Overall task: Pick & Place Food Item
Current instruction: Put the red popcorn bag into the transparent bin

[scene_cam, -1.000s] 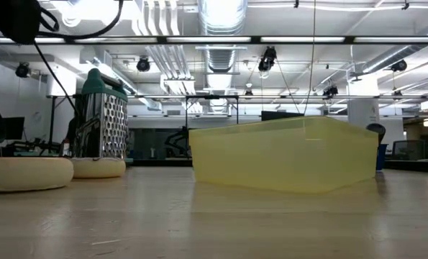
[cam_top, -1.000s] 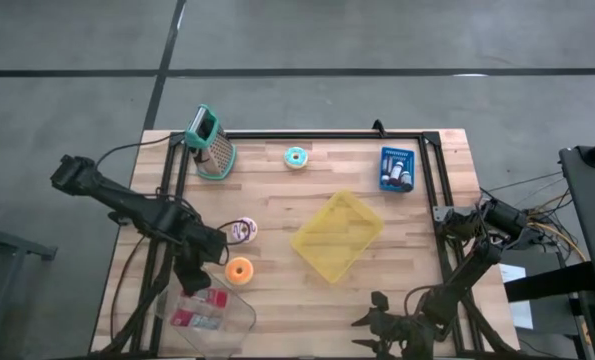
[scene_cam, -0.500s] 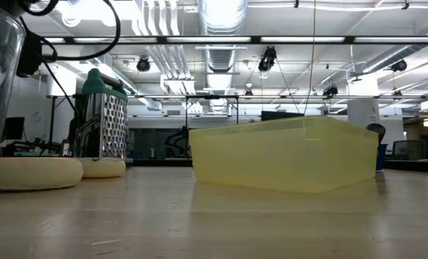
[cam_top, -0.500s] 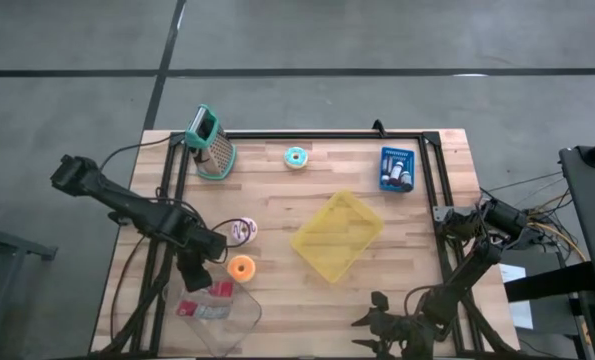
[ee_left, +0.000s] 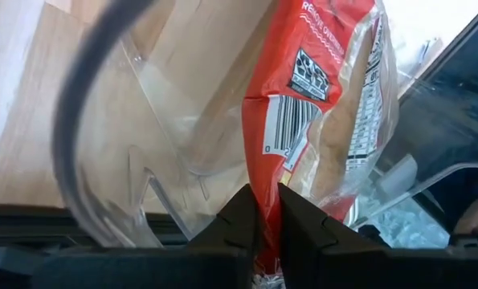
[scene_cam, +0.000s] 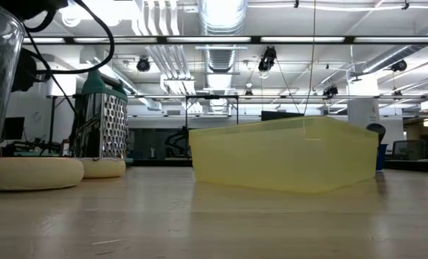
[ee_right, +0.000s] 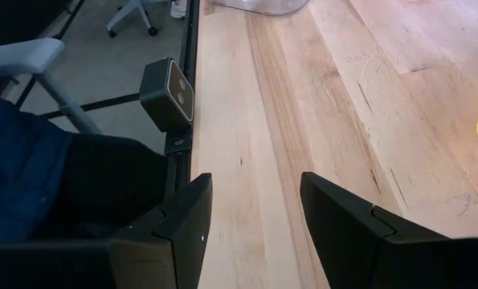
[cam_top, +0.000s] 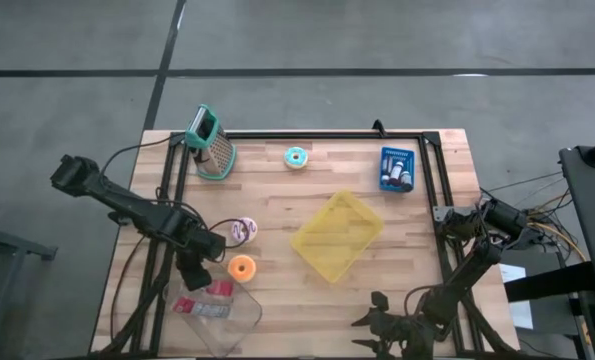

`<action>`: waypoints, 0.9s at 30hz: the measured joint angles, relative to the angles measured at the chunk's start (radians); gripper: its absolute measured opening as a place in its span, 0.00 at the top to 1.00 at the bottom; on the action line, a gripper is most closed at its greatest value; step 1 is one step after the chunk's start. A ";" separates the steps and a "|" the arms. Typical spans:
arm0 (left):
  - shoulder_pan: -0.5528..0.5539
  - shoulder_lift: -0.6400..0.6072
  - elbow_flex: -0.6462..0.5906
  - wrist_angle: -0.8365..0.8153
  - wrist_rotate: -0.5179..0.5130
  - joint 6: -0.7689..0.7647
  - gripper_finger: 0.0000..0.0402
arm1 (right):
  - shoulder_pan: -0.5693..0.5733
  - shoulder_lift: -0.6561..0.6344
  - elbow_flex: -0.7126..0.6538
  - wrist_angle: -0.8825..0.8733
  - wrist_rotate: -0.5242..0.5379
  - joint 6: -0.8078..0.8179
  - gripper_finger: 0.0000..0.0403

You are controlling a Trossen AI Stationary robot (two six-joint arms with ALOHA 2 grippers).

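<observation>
1. We see the left hand (ee_left: 260, 233) closed on the edge of a red snack packet (ee_left: 319, 104), its two dark fingers (ee_left: 237, 221) pinched tight against the wrapper just below the barcode.
2. From above, the red snack packet (cam_top: 203, 306) lies inside a clear plastic container (cam_top: 239, 320) at the near left corner of the bench (cam_top: 277, 290), with the left hand (cam_top: 195, 276) directly over the container's rim.
3. The packet's transparent window shows a pale food item; the container wall (ee_left: 150, 152) curves around it on the wrist picture.
4. We find an orange doughnut (cam_top: 241, 268) just beside the container, and a white-iced doughnut (cam_top: 242, 231) a little farther along the bench.
5. A yellow tray (cam_top: 337, 237) sits near the bench centre, turned at an angle to the edges; in the low view its translucent wall (scene_cam: 285, 155) rises well apart from the doughnuts (scene_cam: 34, 173).
6. A box grater (cam_top: 209, 142), a teal-iced doughnut (cam_top: 296, 157) and a blue basket (cam_top: 397, 169) stand along the far edge.
7. The right hand (ee_right: 251, 233) waits at the near right edge of the bench, its fingers (ee_right: 178, 225) spread wide and holding nothing.
</observation>
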 joint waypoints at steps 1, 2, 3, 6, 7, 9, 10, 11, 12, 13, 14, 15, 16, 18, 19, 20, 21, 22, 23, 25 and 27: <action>0.000 0.000 0.000 0.000 -0.001 0.000 0.90 | 0.000 0.000 0.000 0.000 0.000 0.000 0.54; 0.000 0.000 0.000 0.002 -0.003 -0.005 0.90 | 0.000 0.000 0.000 0.000 0.000 0.000 0.54; 0.000 0.000 0.000 0.004 -0.009 -0.011 0.90 | 0.000 0.000 0.000 0.000 0.000 0.000 0.54; 0.000 0.000 0.000 0.009 -0.033 -0.026 0.89 | 0.000 0.000 0.000 0.000 0.000 0.000 0.54; 0.000 0.000 0.000 0.007 -0.042 -0.026 0.89 | 0.000 0.000 0.000 0.000 0.000 0.000 0.54; 0.000 -0.001 0.000 0.007 -0.059 -0.026 0.89 | 0.000 0.000 0.000 0.000 0.000 0.000 0.54; 0.000 -0.001 0.000 0.007 -0.068 -0.026 0.89 | 0.000 0.000 0.000 0.000 0.000 0.000 0.54; 0.000 -0.001 0.000 0.006 -0.078 -0.026 0.89 | 0.000 0.000 0.000 0.000 0.000 0.000 0.54; 0.000 -0.001 0.001 0.006 -0.088 -0.026 0.89 | 0.000 0.000 0.000 0.000 0.000 0.000 0.54; 0.000 -0.001 0.001 0.006 -0.091 -0.026 0.89 | 0.000 0.000 0.000 0.000 0.000 0.000 0.54; 0.000 -0.001 0.001 0.006 -0.091 -0.027 0.89 | 0.000 0.000 0.000 0.000 0.000 0.000 0.54; 0.000 -0.001 0.001 0.006 -0.091 -0.029 0.89 | 0.000 0.000 0.000 0.000 0.000 0.000 0.54; 0.000 -0.001 0.001 0.007 -0.093 -0.031 0.89 | 0.000 0.000 0.000 0.000 0.000 0.000 0.54; 0.000 -0.001 0.000 0.014 -0.094 -0.030 0.89 | 0.000 0.000 0.000 0.000 0.000 0.000 0.54; 0.000 -0.001 0.000 0.025 -0.097 -0.022 0.89 | 0.000 0.000 0.000 0.000 0.000 0.000 0.54; 0.000 -0.001 0.000 0.042 -0.097 -0.010 0.89 | 0.000 0.000 0.000 0.000 0.000 0.000 0.54; 0.000 -0.002 0.000 0.057 -0.097 -0.005 0.90 | 0.000 0.000 0.000 0.000 0.000 0.000 0.54; 0.000 -0.002 -0.001 0.066 -0.097 -0.003 0.90 | 0.000 0.000 0.000 0.000 0.000 0.000 0.54; 0.000 -0.003 -0.001 0.072 -0.097 -0.003 0.90 | 0.000 0.000 0.000 0.000 0.000 0.000 0.54; 0.001 -0.004 -0.003 0.089 -0.098 -0.004 0.91 | 0.000 0.000 0.000 0.000 0.000 0.000 0.54; 0.001 -0.004 -0.003 0.101 -0.112 -0.008 0.90 | 0.000 0.000 0.000 0.000 0.000 0.000 0.54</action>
